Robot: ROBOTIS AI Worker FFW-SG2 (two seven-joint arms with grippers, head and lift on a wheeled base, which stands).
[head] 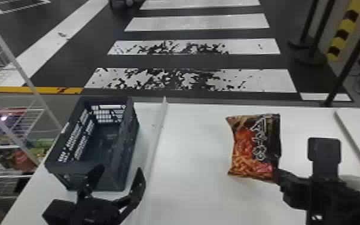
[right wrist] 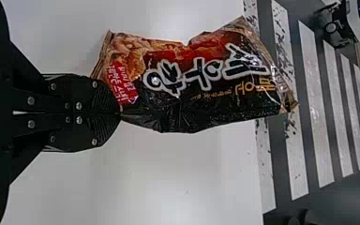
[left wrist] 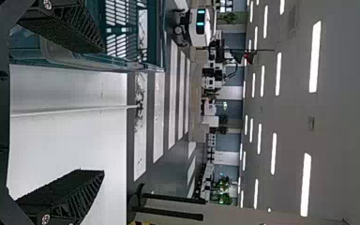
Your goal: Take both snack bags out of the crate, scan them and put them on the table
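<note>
Snack bag [head: 255,146] gripped, likely for scanning or placing

White table [head: 194,191], dark-blue crate [head: 124,152] on its left. Left gripper [head: 118,172] open near the crate; right gripper [right wrist: 118,112] pinching the bag's edge above the table. Next, probably: show its barcode, lower, release.

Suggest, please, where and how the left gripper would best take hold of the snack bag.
Probably by the near left corner of the snack bag, coming in from the robot's left: that edge looks flatter than the puffed middle and is free, while the right gripper holds the near right corner.
</note>
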